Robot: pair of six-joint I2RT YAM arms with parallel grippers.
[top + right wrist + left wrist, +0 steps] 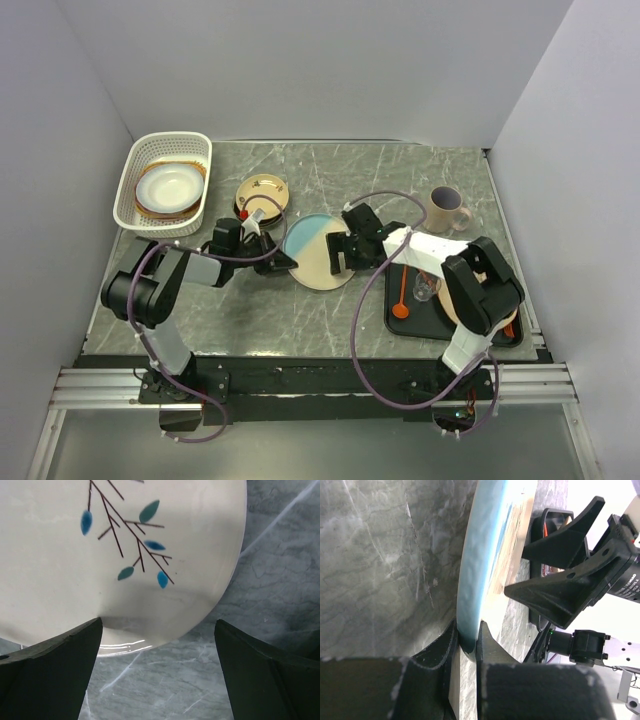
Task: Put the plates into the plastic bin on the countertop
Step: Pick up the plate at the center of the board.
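A blue-and-cream plate (318, 255) with a sprig of blue leaves sits mid-countertop (400, 180). My left gripper (289, 258) is shut on its left rim; in the left wrist view the blue rim (475, 580) is pinched between both fingers of the gripper (467, 632). My right gripper (343, 250) stands wide open at the plate's right edge. In the right wrist view the cream face (75, 555) lies just beyond that gripper (159, 625), touching neither finger. The white plastic bin (130, 175) at the back left holds stacked plates (170, 187). A small tan plate (262, 193) lies beside it.
A beige mug (445, 208) stands at the back right. A black tray (415, 322) at the front right carries an orange spoon (401, 300) and a glass (425, 288), partly under my right arm. White walls close in three sides.
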